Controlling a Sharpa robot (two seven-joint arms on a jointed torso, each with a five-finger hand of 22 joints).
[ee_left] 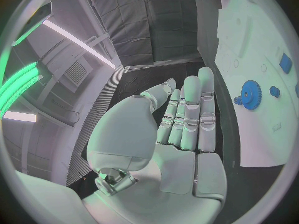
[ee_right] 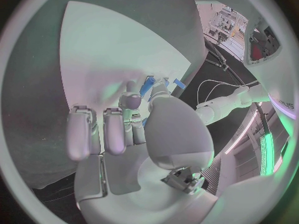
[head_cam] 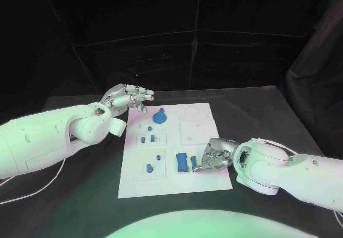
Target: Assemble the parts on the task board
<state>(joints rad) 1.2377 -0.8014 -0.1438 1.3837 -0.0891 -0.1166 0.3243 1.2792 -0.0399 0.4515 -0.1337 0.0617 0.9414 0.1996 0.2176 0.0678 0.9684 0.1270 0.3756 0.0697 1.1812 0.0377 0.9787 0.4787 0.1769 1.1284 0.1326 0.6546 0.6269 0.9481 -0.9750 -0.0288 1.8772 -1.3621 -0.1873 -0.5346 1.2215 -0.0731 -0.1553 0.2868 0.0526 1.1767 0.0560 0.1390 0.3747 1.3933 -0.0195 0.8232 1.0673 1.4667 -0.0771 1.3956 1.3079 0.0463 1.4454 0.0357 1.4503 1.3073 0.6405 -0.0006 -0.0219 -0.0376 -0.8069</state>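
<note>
The white task board (head_cam: 193,126) lies in the middle of the black table. On it are a blue gear (head_cam: 160,118), several small blue parts (head_cam: 148,140) and, near the front, a wide blue block (head_cam: 183,162) beside a narrow blue part (head_cam: 194,161). My right hand (head_cam: 214,157) is over the board's near right side, fingers closed, just beside the narrow blue part (ee_right: 147,86). My left hand (head_cam: 130,97) hovers above the board's far left corner, fingers straight and apart, holding nothing. The left wrist view shows that hand (ee_left: 184,129) beside the gear (ee_left: 251,94).
The board's right half (head_cam: 197,134) holds pale recesses with no blue parts in them. A thin white cable (head_cam: 39,186) runs over the table at the near left. Black curtains close off the back and the right.
</note>
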